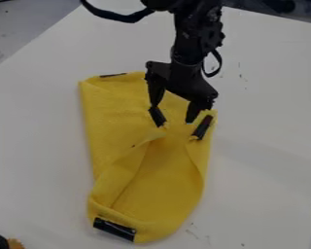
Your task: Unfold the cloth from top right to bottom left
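The gripper (pixel 172 114) hangs over the upper right part of the yellow cloth (pixel 112 131), its two fingers spread apart with nothing visible between them. The cloth lies partly folded on the table, with layers overlapping down its middle and a fold curling over at the lower left. One black strip (pixel 157 116) on the cloth sits at its bottom edge. Another black strip (pixel 202 127) marks the cloth's upper right edge, just beside and below the right finger. Whether the fingertips touch the cloth, I cannot tell.
The white table (pixel 268 116) extends around the cloth. A dark object with an orange-yellow fringe (pixel 15 243) is at the bottom left corner. A black cable (pixel 112 16) loops beside the arm at the top.
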Controlling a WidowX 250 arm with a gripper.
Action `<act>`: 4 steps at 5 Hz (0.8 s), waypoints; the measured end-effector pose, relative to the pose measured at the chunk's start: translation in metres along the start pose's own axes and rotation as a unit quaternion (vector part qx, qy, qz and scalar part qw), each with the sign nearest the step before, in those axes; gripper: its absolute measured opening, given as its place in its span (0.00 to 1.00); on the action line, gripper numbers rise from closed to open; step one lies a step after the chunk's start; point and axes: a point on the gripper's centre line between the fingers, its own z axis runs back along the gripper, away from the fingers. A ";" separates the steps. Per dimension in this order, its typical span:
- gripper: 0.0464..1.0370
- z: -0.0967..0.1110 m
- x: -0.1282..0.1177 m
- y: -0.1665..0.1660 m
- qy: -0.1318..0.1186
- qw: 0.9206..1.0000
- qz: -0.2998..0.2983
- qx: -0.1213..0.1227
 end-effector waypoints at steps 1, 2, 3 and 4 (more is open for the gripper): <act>0.96 -0.013 -0.001 0.005 0.005 1.000 0.002 -0.008; 0.96 -0.025 0.000 0.009 0.013 1.000 -0.002 -0.010; 0.91 -0.031 0.000 0.012 0.013 1.000 0.001 -0.012; 0.62 -0.032 0.003 0.015 0.015 1.000 -0.003 -0.013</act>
